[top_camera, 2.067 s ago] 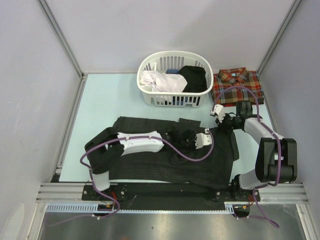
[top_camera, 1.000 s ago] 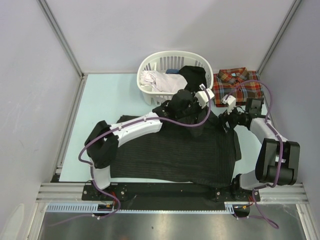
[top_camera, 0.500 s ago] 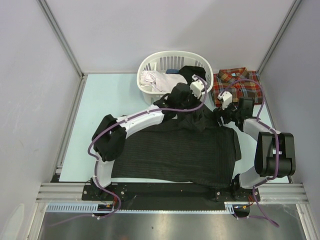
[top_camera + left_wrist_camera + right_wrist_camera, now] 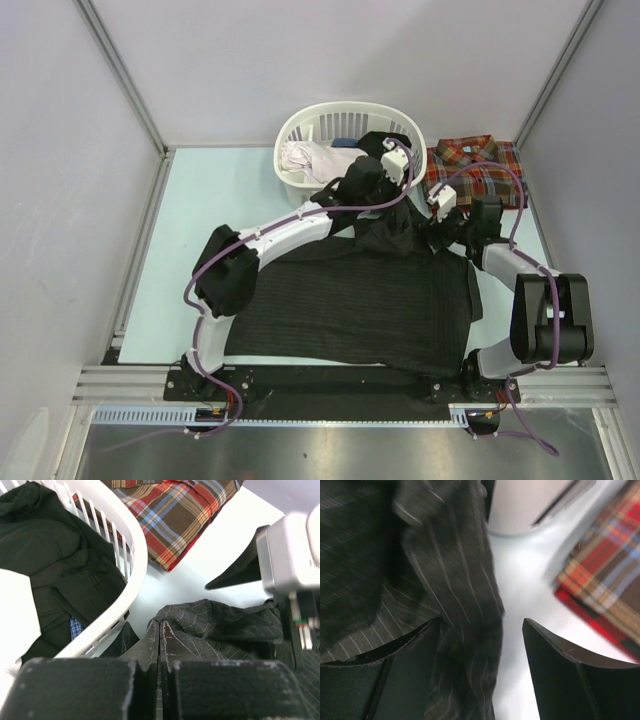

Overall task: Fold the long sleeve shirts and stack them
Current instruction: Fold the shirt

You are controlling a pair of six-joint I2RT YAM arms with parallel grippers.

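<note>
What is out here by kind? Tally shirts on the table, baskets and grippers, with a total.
Shirts on the table: 2 (black pinstripe shirt, plaid shirt)
Laundry basket: 1
Grippers: 2 (left gripper, right gripper)
Total: 5

pale mint desk point(image 4: 220, 200), boxed on three sides by plain grey-white walls point(image 4: 340, 60); aluminium posts point(image 4: 121, 72) at far corners, ribbed metal rail point(image 4: 130, 382) along near edge; even, soft light.

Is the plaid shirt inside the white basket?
No, the plaid shirt lies on the table beside the white laundry basket, outside its rim.
</note>
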